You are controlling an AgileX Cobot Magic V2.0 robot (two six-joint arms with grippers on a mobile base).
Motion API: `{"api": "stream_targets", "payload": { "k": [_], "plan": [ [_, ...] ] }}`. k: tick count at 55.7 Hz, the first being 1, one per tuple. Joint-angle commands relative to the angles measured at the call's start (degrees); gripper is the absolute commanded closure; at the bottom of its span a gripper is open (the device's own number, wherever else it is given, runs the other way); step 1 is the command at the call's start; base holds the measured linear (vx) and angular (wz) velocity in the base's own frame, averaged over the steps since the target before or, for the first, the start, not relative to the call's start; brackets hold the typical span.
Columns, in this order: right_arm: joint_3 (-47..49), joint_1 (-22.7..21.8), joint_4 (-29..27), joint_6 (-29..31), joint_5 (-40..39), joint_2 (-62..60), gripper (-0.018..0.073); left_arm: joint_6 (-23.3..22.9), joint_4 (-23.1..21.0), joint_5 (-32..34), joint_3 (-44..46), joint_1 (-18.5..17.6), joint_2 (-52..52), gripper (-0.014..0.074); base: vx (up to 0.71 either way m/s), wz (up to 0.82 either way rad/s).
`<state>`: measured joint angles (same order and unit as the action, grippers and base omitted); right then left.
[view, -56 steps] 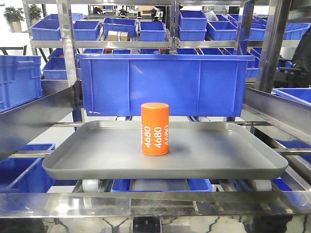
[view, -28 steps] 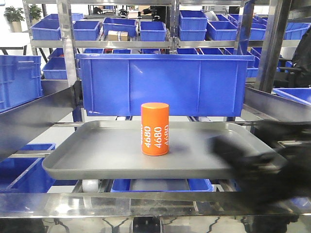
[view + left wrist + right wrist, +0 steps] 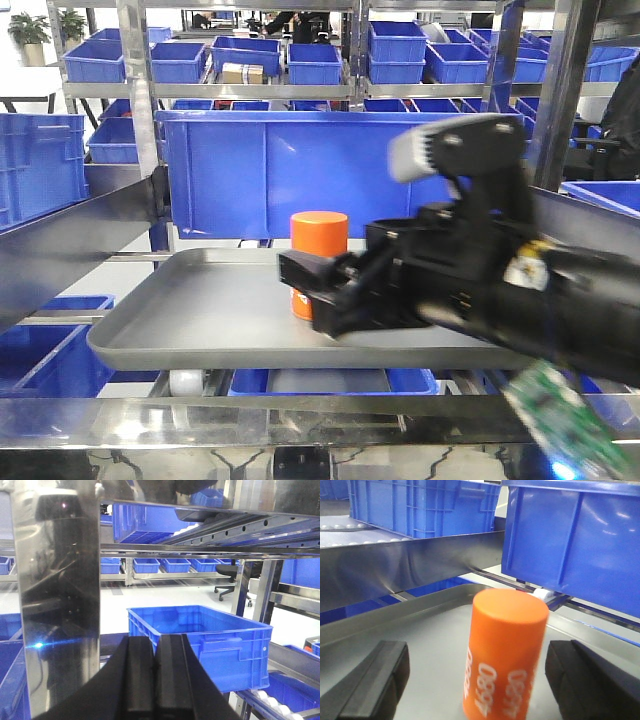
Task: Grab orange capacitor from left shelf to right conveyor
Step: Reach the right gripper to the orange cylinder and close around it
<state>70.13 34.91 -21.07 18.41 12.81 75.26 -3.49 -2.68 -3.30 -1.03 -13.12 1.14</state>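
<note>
The orange capacitor [image 3: 318, 229] stands upright on the shallow grey tray [image 3: 190, 310] of the left shelf. My right gripper [image 3: 318, 298] reaches in from the right and covers the capacitor's lower half. In the right wrist view the capacitor [image 3: 505, 650] stands between the two open black fingers [image 3: 375, 680] of my right gripper [image 3: 475, 685], with a gap on each side. My left gripper [image 3: 155, 680] is shut and empty, facing a steel post [image 3: 60, 605]. The green conveyor is out of view.
A large blue bin [image 3: 330, 170] sits right behind the tray, also in the right wrist view [image 3: 570, 535]. Steel side rails [image 3: 60, 250] flank the tray. A steel front bar [image 3: 250, 420] runs below it. Another blue bin [image 3: 210, 640] lies ahead of the left gripper.
My right arm has swept in from the lower right across the tray. Its open fingers now stand on either side of the capacitor. The capacitor has not moved.
</note>
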Motion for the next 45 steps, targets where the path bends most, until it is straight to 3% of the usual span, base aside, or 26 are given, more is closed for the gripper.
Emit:
{"api": "stream_targets", "payload": {
  "k": [1, 32, 37, 45],
  "plan": [
    [4.4, 0.1, -0.2, 0.8, -4.7, 1.3, -0.0036, -0.3, -0.3, 4.7, 1.7, -0.4, 0.3, 0.0603, 0.0, 0.0],
    [11.8, 0.0, -0.2, 0.6, -8.1, 12.8, -0.0012, -0.3, -0.3, 4.7, 1.7, -0.4, 0.3, 0.0603, 0.0, 0.0],
    [11.8, 0.0, -0.2, 0.6, -8.9, 12.9, 0.0081, -0.3, -0.3, 4.7, 1.7, -0.4, 0.3, 0.0603, 0.0, 0.0],
    [11.8, 0.0, -0.1, 0.6, -8.7, 12.8, 0.0425, -0.3, -0.3, 4.7, 1.7, -0.4, 0.3, 0.0603, 0.0, 0.0]
  ]
}}
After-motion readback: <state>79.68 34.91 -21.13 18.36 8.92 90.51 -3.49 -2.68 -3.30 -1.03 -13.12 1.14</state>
